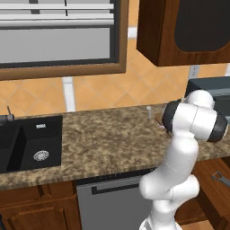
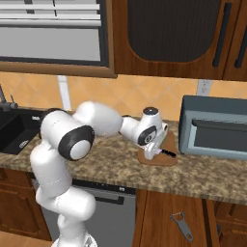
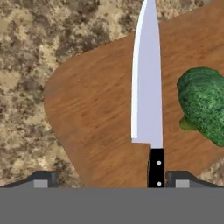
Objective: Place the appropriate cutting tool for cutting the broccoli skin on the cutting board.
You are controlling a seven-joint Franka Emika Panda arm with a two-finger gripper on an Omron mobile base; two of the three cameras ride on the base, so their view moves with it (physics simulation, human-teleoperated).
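Note:
The cutting tool (image 3: 146, 87), a knife with a whitish, faintly purple blade and a black handle, lies flat on the brown wooden cutting board (image 3: 96, 118). Its handle end (image 2: 168, 153) points toward my hand. The bright-green broccoli (image 3: 203, 103) rests on the board just right of the blade. My gripper (image 3: 111, 179) hovers low over the board's near edge, open, with its fingertips (image 3: 41, 179) wide apart on either side of the handle and not touching it. In the right base view the gripper (image 2: 157, 152) sits over the board (image 2: 166, 160).
A grey toaster oven (image 2: 214, 128) stands right of the board. The black sink (image 1: 27, 143) is at the far left. A tiny white peg (image 1: 148, 110) stands at the counter's back. A dark grey tool (image 2: 181, 224) lies in the open drawer below the counter.

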